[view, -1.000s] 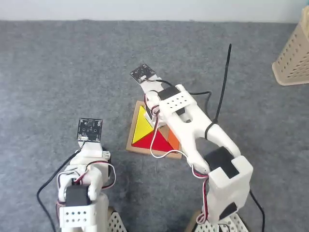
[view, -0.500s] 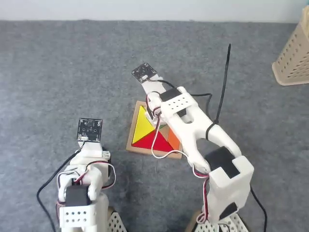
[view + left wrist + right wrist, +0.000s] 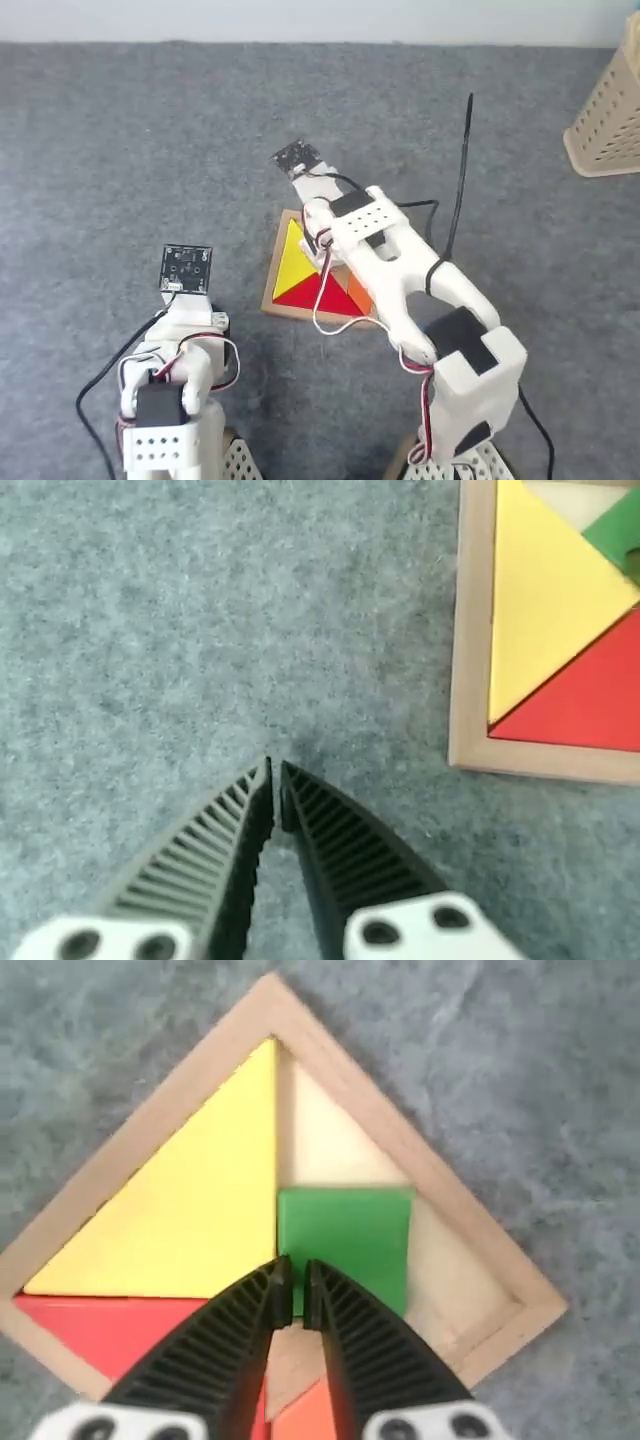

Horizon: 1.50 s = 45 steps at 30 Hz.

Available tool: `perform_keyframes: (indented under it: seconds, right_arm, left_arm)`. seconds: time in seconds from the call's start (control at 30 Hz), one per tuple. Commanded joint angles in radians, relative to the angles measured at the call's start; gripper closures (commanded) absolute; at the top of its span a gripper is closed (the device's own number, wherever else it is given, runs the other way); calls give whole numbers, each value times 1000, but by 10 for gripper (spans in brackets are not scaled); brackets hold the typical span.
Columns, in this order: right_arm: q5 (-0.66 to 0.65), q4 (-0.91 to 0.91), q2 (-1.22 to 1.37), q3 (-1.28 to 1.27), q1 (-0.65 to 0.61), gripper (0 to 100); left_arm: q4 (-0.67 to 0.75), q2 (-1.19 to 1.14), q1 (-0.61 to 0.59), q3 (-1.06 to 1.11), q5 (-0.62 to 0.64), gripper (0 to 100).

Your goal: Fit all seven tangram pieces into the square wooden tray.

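Green square in tray; closed right end effector perhaps touching it

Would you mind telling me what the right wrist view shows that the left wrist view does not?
The right wrist view adds the orange piece and the right fingers over the tray. The left wrist view adds the left fingers, shut, over carpet beside the tray. Both share the tray's rim, yellow triangle, red triangle and green square.
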State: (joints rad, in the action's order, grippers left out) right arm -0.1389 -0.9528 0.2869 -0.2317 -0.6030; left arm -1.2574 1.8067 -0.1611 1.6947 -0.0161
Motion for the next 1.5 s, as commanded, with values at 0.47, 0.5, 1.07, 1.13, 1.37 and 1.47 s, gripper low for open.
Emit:
perform_keyframes:
  seconds: [0.47,0.5,1.07,1.13,1.37,1.47]
  right_arm:
    - [3,-288,-518,-38,153,974]
    - [2,-329,-541,-38,176,974]
    - [-586,-444,-943,-651,295,872]
    - [-646,-446,-1007,-698,294,834]
    - [-735,-433,-1090,-813,242,817]
    - [-733,-389,-1047,-829,219,817]
  left_arm:
    - [-6,18,5,-10,-3,983]
    - [-6,18,5,-10,-3,983]
    - [-6,18,5,-10,-3,983]
    - [-6,18,5,-10,-3,983]
    - [-6,18,5,-10,-3,983]
    - [-6,18,5,-10,-3,983]
